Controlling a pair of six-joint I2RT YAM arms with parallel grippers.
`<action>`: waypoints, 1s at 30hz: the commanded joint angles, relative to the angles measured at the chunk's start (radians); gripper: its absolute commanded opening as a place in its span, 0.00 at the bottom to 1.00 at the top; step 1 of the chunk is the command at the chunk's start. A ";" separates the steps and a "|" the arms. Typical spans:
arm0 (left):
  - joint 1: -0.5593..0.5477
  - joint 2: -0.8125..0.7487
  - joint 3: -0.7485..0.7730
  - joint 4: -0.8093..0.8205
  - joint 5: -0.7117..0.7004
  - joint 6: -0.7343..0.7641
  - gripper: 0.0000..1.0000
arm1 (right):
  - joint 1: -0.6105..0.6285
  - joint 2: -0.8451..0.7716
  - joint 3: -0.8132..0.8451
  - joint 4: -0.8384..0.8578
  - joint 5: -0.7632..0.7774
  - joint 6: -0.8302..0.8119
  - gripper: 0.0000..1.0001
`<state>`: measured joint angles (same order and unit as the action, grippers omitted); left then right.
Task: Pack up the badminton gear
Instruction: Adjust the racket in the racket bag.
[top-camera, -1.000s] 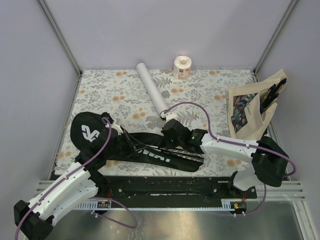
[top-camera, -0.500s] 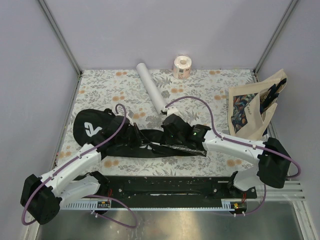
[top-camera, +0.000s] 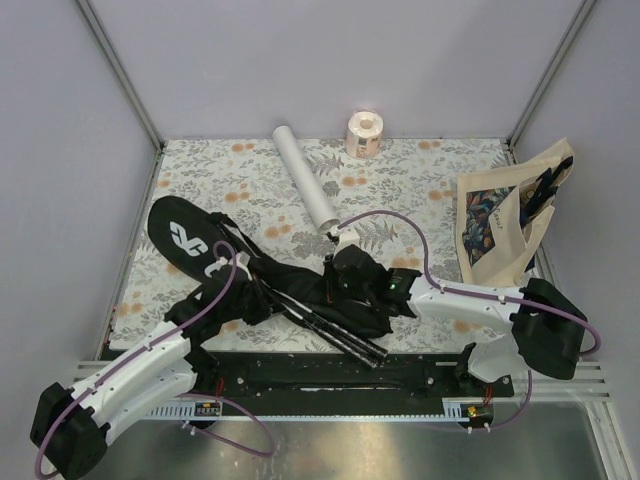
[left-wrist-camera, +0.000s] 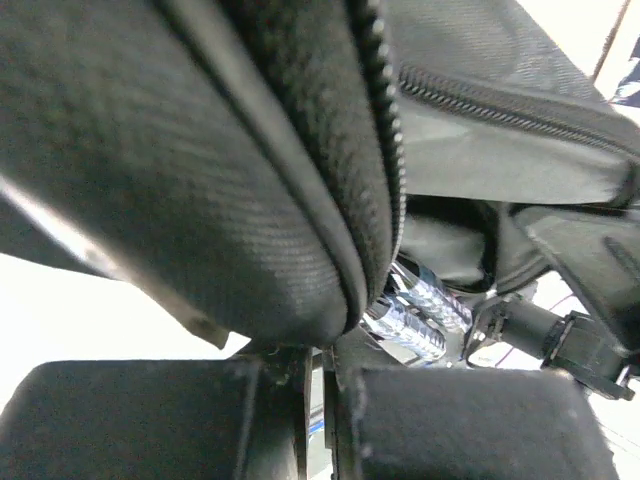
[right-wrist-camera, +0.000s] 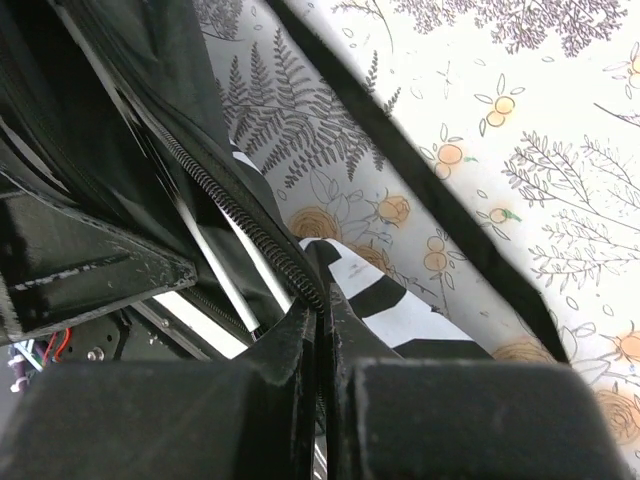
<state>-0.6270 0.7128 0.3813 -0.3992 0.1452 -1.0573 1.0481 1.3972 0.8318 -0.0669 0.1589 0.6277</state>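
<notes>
The racket bag (top-camera: 185, 240) lies across the near middle of the tabletop (top-camera: 420, 170). Its long axis runs from the rounded head at far left to the mouth at near right, where the rackets (top-camera: 345, 335) poke out handle-first. Both claws are clamped shut on its fabric: the left claw (top-camera: 243, 283) mid-bag, the right claw (top-camera: 336, 284) on the zipper edge, nearer the mouth.

We see a floral-print counter (top-camera: 420, 180). On it lie a long black racket bag (top-camera: 185, 238) near the front, a white tube (top-camera: 303, 185) behind it, a pinkish paper roll (top-camera: 364, 133) at the far edge, and a beige tote bag (top-camera: 495, 225) at the right.
</notes>
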 joint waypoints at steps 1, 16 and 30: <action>-0.007 -0.036 0.016 -0.056 -0.074 -0.006 0.00 | 0.007 -0.007 0.015 0.122 0.030 -0.040 0.00; -0.011 0.034 0.030 -0.072 -0.150 0.013 0.61 | 0.024 -0.038 -0.034 0.177 -0.033 0.013 0.00; -0.017 0.059 -0.044 0.235 -0.122 0.032 0.43 | 0.023 0.054 0.027 0.116 -0.076 0.018 0.04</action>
<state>-0.6392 0.7494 0.2874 -0.2340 0.0418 -1.0542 1.0607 1.4281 0.7952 0.0330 0.1108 0.6430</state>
